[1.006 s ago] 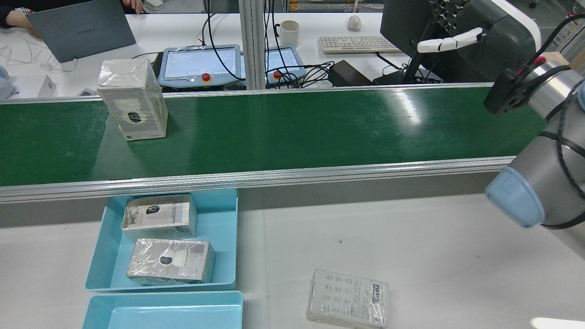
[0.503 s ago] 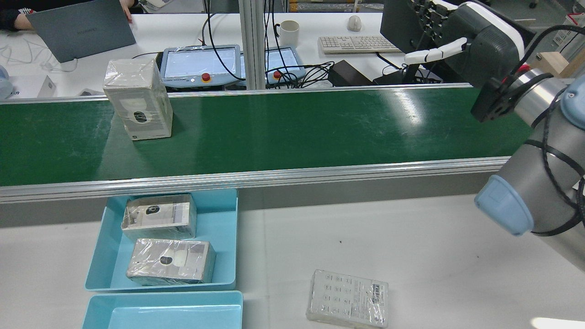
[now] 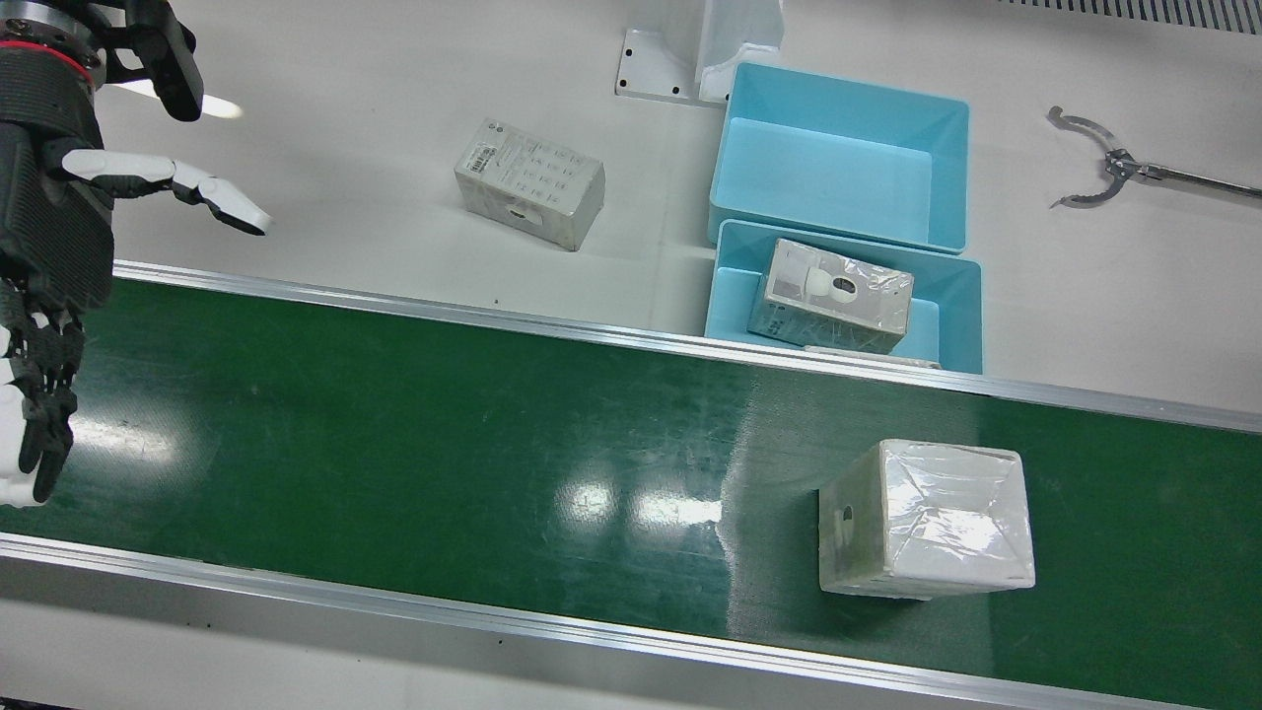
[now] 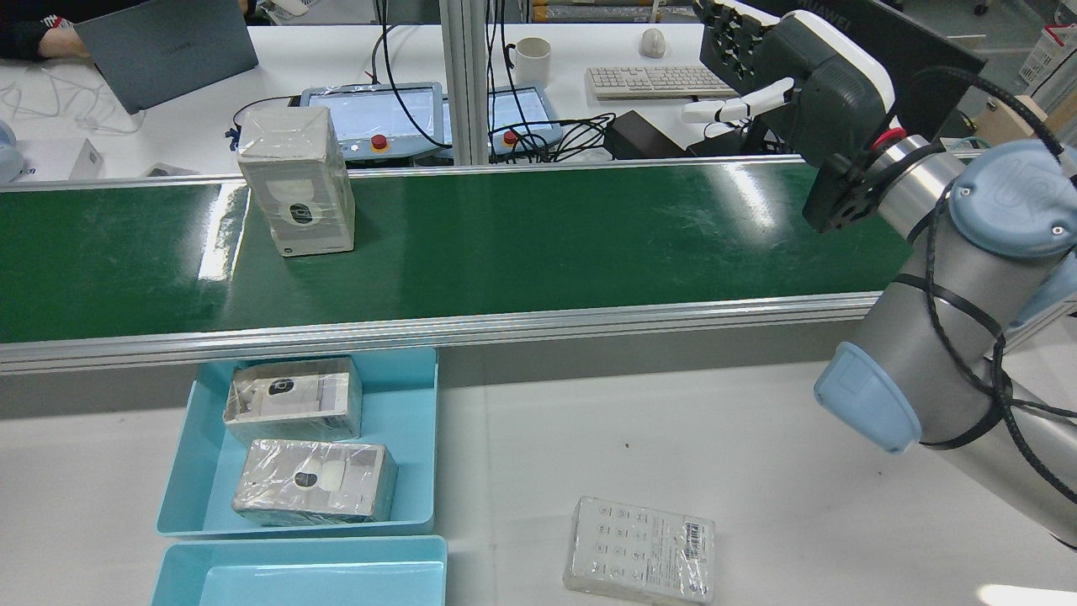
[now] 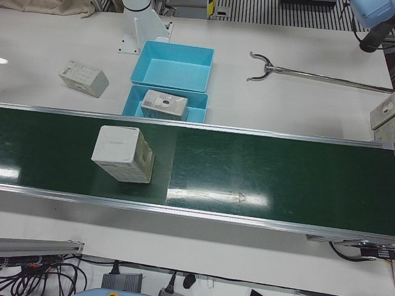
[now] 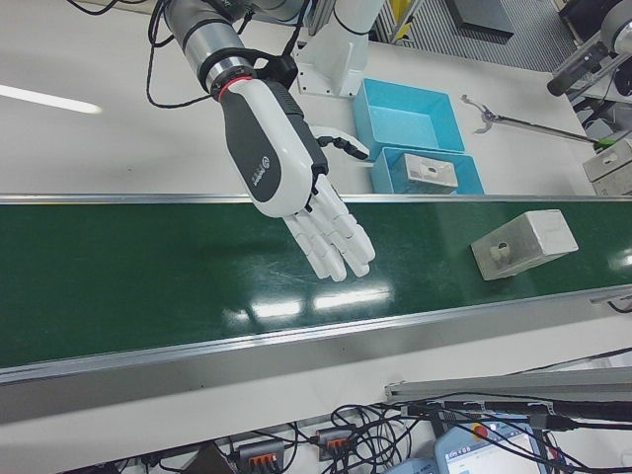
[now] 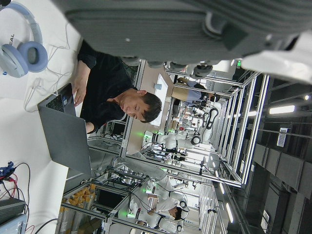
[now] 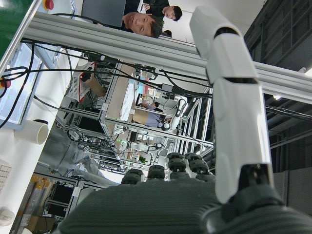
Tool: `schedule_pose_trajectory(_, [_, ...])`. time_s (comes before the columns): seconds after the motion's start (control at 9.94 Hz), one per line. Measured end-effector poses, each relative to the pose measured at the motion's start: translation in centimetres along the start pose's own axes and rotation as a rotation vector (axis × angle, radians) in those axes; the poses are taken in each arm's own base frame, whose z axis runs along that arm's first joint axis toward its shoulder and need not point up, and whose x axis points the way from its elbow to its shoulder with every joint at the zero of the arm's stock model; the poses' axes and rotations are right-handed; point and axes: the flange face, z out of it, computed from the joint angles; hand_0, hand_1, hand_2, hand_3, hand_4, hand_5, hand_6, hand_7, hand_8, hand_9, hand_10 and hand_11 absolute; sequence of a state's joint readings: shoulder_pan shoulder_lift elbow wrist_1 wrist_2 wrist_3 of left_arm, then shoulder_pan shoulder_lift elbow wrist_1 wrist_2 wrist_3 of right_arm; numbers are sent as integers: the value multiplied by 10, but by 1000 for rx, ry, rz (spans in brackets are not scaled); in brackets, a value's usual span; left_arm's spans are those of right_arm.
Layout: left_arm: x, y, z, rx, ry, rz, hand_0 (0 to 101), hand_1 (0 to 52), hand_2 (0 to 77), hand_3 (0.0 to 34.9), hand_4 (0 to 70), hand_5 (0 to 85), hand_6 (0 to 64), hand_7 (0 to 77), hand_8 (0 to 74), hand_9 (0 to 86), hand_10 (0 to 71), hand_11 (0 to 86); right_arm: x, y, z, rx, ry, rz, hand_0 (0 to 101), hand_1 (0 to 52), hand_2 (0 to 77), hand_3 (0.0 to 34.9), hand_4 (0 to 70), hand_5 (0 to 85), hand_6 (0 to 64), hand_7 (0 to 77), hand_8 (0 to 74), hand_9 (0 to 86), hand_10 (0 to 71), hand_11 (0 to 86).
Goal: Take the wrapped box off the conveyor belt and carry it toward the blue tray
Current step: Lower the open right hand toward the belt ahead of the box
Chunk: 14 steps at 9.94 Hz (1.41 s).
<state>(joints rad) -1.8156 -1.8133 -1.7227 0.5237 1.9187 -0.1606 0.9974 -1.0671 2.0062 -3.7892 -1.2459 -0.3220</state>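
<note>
**Wrapped box not yet grasped; right hand poised over the belt, well apart from it**

The wrapped box (image 4: 295,192) stands upright on the green conveyor belt (image 4: 547,236), untouched. Using the box as reference: the blue tray (image 4: 416,438) lies off the belt on the robot's side, on the white table, almost directly opposite the box. That tray already holds two wrapped boxes lying flat. A second blue tray (image 4: 303,572), empty as far as visible, sits just beyond the first, farther from the box. A flat wrapped package (image 4: 639,549) lies loose on the table, off to the right-arm side of the trays.

The right hand (image 6: 296,188) hangs above the belt, well apart from the box along the belt's length. Its fingers (image 6: 336,237) are extended and apart, thumb out to the side; it holds nothing.

The left hand does not appear in any fixed view; its own camera shows its underside, and its fingers are spread open.

Assessment: no step is complete. Reach, grasp, lift and carry toward the tray all remain.
</note>
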Motion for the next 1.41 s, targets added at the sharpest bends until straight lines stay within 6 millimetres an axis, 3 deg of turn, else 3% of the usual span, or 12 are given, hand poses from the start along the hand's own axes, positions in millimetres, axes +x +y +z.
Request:
schedule_pose_trajectory(0.5, [0,0,0,0,0,0,0,0,5,0,0,11,0,0,0,0,5,0,25,8,7,-4,21,9,503,218,235,0,82,5,0,0,27,16,11,38])
schedule_pose_trajectory(0.6, [0,0,0,0,0,0,0,0,5,0,0,11,0,0,0,0,5,0,28,7,7,-4,26,13,509,245,273,0,93,11,0,0,27,16,11,44])
schedule_pose_trajectory(0.8, [0,0,0,0,0,0,0,0,5,0,0,11,0,0,0,0,0,0,32,8,6,-5,33,18,509,229,278,0,87,11,0,0,27,16,11,44])
schedule_pose_trajectory(1.01, [0,0,0,0,0,0,0,0,11,0,0,11,0,0,0,0,0,0,37,8,6,-4,41,21,504,224,262,0,76,11,0,5,27,16,27,54])
schedule_pose_trajectory(1.11, [0,0,0,0,0,0,0,0,5,0,0,11,0,0,0,0,0,0,39,8,6,-3,43,21,503,185,251,0,71,11,0,0,27,16,27,54])
schedule_pose_trajectory(1.21, [0,0,0,0,0,0,0,0,5,0,0,11,0,0,0,0,5,0,42,7,8,-3,47,21,503,218,240,0,54,5,0,0,27,16,11,33])
schedule_pose_trajectory(1.31, [0,0,0,0,0,0,0,0,5,0,0,11,0,0,0,0,0,0,46,8,13,-6,49,22,503,218,240,0,54,5,0,0,27,16,11,33])
schedule_pose_trajectory(1.41, [0,0,0,0,0,0,0,0,5,0,0,11,0,0,0,0,0,0,52,8,19,-7,54,22,502,218,229,49,38,11,0,5,27,16,11,27])
